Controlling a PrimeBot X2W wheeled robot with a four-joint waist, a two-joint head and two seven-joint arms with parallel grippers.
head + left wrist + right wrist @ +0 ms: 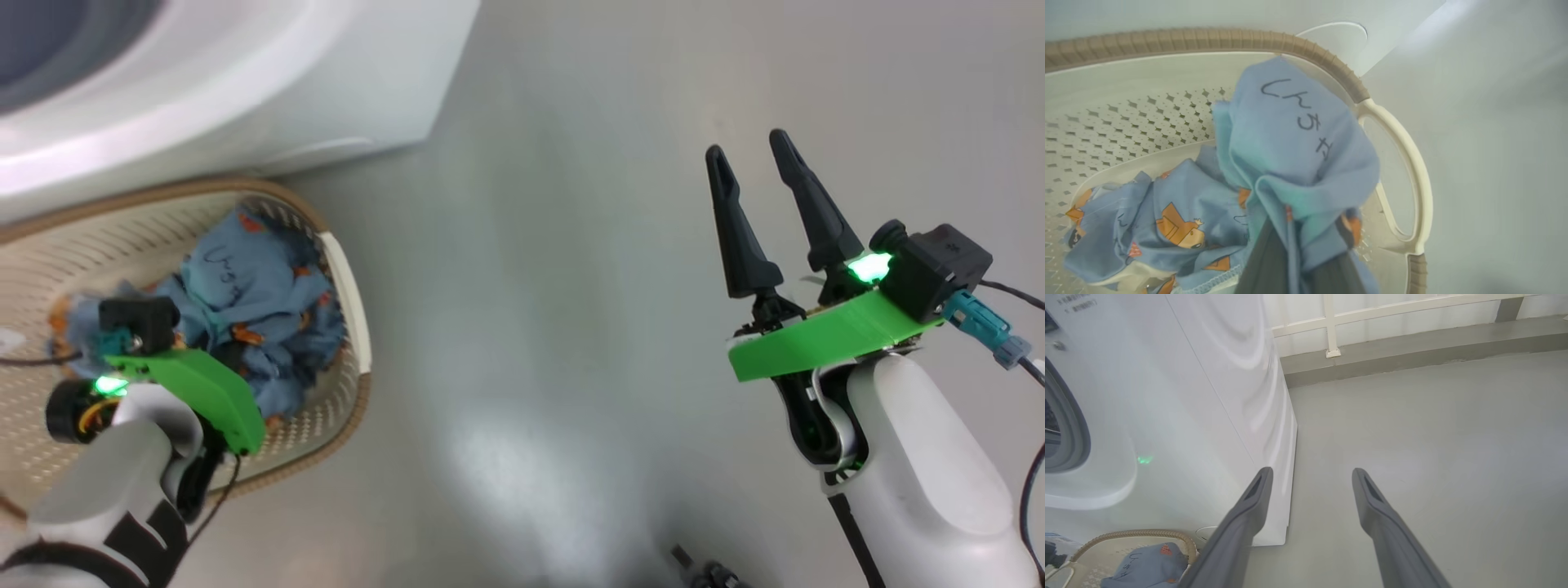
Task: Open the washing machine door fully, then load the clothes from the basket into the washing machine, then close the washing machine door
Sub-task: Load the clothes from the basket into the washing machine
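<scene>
Left gripper [1306, 249] was down in the basket [349, 282], jaws nipped narrow on a bunch of the clothes [1298, 134]. The blue fabric was pinched btwn its dark fingers [1267, 267] & stood up in a rumpled peak w/ dark handwriting across it. The rest of the clothes lay slack on the basket bottom to the left in the left wrist view, orange-brown cartoon figures showing, plus a bit of cream edge. In the head view the left wrist's green bracket & camera hid the fingers, so the grip could only be read from the wrist cam. The basket sat on the grey floor [571, 286] just in front of the washing machine [245, 73], near its front corner, w/ one cream side handle facing the open floor. Right gripper [748, 144] was well apart on the other side, over bare floor, fingers spread wide w/ nothing btwn them. Its wrist view looked past the machine's white side panel; grey door seal [1073, 428] showed at the left edge, a white railing [1331, 326] & grey ledge at the back.
</scene>
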